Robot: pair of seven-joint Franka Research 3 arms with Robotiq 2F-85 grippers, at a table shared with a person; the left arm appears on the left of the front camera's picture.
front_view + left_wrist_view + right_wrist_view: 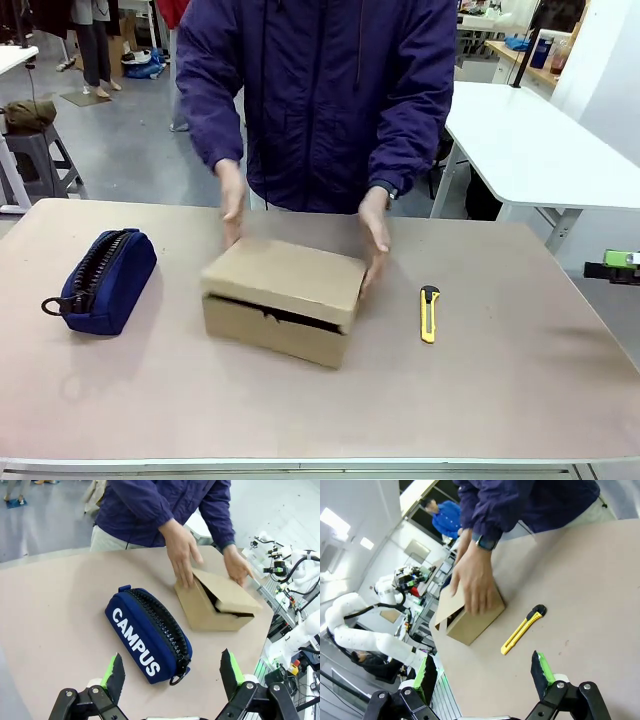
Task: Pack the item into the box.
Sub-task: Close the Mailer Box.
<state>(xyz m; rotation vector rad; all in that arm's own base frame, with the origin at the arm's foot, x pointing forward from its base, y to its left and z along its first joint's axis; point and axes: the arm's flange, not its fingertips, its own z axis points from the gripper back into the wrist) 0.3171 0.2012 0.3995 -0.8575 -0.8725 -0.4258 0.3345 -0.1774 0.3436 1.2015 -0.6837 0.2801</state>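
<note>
A: Front view first: where is the stapler-like item?
B: I cannot see it anywhere on the table. The cardboard carton [283, 299] sits mid-table with its lid flap nearly down, leaving a dark slit along the front, and whether the item is inside I cannot tell.

A: Who has the carton?
B: The person. One hand [232, 203] is at its far left corner and the other hand [375, 236] is on its far right edge, both touching the cardboard. Neither gripper is in contact with anything.

A: How does the carton lie from each gripper?
B: From the left gripper [170, 675], it is ahead and off to the right, beyond the navy zippered CAMPUS pouch [148, 634], which lies just in front of the fingers with its long axis running diagonally. From the right gripper [484, 672], the carton is ahead and to the left, with the yellow-and-black utility knife [522, 629] lying between, pointing slantwise toward the fingers.

A: Which arm is nearer?
B: My judgement is the right one, since only the slim knife lies between it and the carton; the left would have to clear the pouch.

A: And the grippers' state?
B: Both have their jaws spread wide, green pads well apart, holding nothing, hovering above the table near the robot's edge.
</note>
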